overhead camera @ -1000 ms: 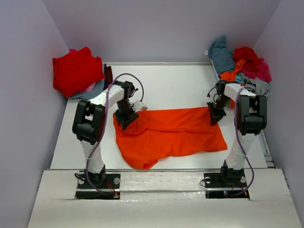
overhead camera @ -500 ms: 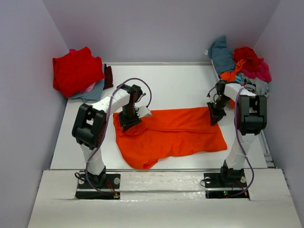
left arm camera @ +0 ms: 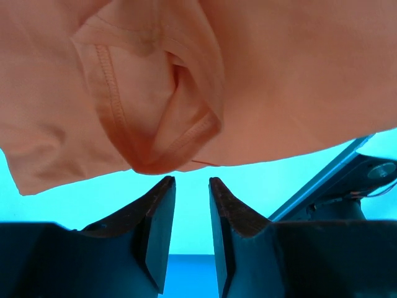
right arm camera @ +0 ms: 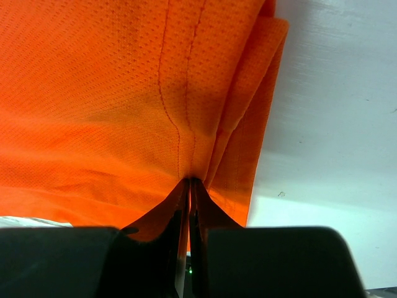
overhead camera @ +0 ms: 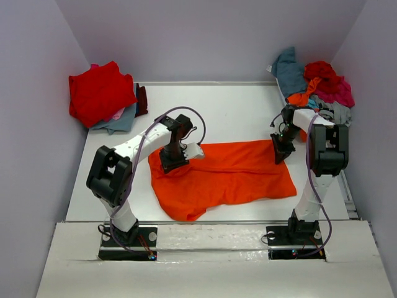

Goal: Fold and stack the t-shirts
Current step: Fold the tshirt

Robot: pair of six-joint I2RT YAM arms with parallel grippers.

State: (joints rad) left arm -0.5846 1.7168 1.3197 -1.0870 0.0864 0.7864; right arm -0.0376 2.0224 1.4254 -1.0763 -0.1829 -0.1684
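A bright orange t-shirt (overhead camera: 229,171) lies spread across the middle of the table, its left end rumpled. My left gripper (overhead camera: 172,160) hovers at that rumpled upper-left part. In the left wrist view a folded hem of the shirt (left arm camera: 186,81) sits just beyond the tips of the left gripper (left arm camera: 191,181), whose jaws stand a narrow gap apart with nothing between them. My right gripper (overhead camera: 280,152) is at the shirt's upper-right corner. Seen from the right wrist, the right gripper (right arm camera: 189,181) is shut on a pinch of the orange cloth (right arm camera: 124,93).
A folded red t-shirt (overhead camera: 99,93) rests on a grey one (overhead camera: 118,121) at the back left. A loose heap of teal, red, magenta and grey shirts (overhead camera: 316,84) fills the back right corner. Walls close in on both sides.
My left gripper has slid to the right along the shirt's upper-left edge, and its jaws have narrowed. The right gripper and the shirt's right end have not moved.
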